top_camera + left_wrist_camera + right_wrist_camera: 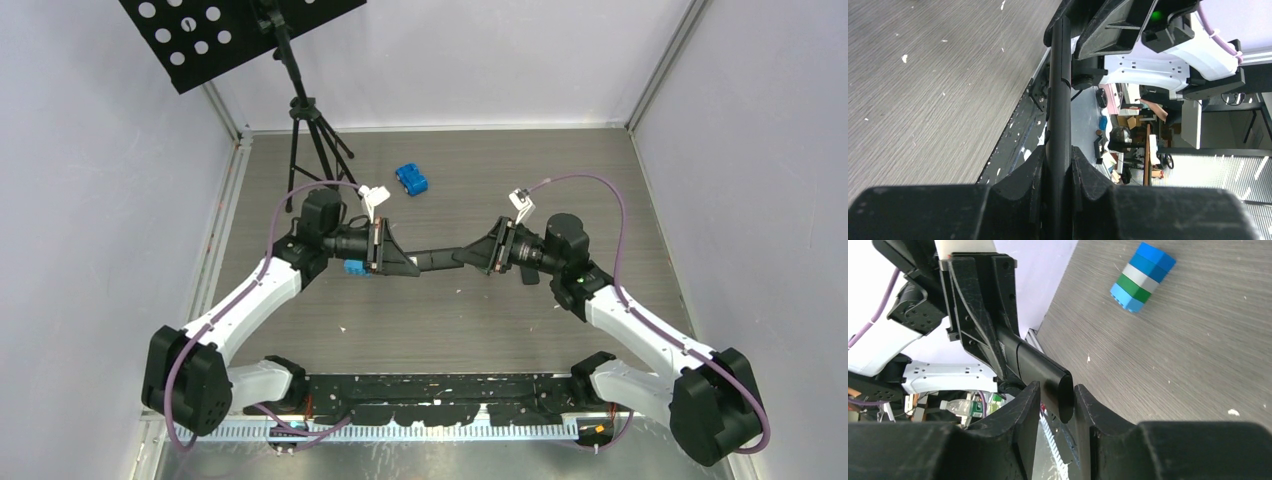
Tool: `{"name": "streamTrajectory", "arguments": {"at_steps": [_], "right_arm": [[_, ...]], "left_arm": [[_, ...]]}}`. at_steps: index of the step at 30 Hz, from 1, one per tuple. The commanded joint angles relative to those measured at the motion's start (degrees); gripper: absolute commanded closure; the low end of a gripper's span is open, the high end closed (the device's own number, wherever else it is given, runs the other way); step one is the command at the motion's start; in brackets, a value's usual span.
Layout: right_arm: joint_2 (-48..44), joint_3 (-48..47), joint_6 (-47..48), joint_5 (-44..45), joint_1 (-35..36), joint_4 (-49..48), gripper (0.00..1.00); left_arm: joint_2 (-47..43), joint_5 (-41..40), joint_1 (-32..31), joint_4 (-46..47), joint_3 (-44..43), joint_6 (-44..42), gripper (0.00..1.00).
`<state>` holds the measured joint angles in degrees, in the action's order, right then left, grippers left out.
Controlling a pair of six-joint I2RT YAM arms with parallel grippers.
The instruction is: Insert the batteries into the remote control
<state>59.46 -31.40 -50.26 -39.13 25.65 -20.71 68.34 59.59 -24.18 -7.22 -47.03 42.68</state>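
The remote control (440,257) is a slim black bar held level above the table between my two grippers. My left gripper (403,262) is shut on its left end; in the left wrist view the bar (1059,95) runs straight out from between the closed fingers (1059,156). My right gripper (472,255) is closing on the right end; in the right wrist view the bar's rounded end (1064,395) sits between the fingertips (1058,392). No batteries are in view.
A stack of blue, green and white bricks (411,180) lies under my left wrist and also shows in the right wrist view (1143,276). A small blue object (354,268) lies at the back centre. A black tripod stand (305,120) is at the back left. A black rail (430,395) lines the near edge.
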Motion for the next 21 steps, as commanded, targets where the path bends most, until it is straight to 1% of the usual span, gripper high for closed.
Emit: {"name": "streamTrajectory", "arguments": {"at_steps": [1,5,9,12,15,17,21], "right_arm": [[-1.98,-4.23,4.25,1.43,-0.07,8.88,0.66],[-1.89,-5.59,4.67,1.46,-0.07,12.35,0.79],[-2.28,-6.01,4.57,1.91,-0.07,13.51,0.86],[-2.38,-6.36,4.28,2.48,-0.07,14.10,0.91],[-1.52,-6.06,3.79,2.83,-0.14,13.82,0.99],[-0.31,-5.17,2.78,3.59,-0.07,12.87,1.00],[2.06,-1.43,0.62,7.36,-0.07,10.68,1.00]], "left_arm": [[0.60,-1.04,0.41,-2.09,-1.41,-2.32,1.00],[1.37,-2.90,0.54,-2.20,-1.48,-2.29,1.00],[2.46,-5.25,0.54,-4.32,-1.94,-3.70,1.00],[3.54,-9.16,0.54,-9.18,-2.99,-6.33,1.00],[4.98,-10.54,0.54,-9.93,-2.84,-6.94,1.00],[5.98,-12.55,0.54,-10.00,-2.56,-7.05,1.00],[8.62,-20.19,0.54,-14.50,-3.04,-9.46,1.00]]}}
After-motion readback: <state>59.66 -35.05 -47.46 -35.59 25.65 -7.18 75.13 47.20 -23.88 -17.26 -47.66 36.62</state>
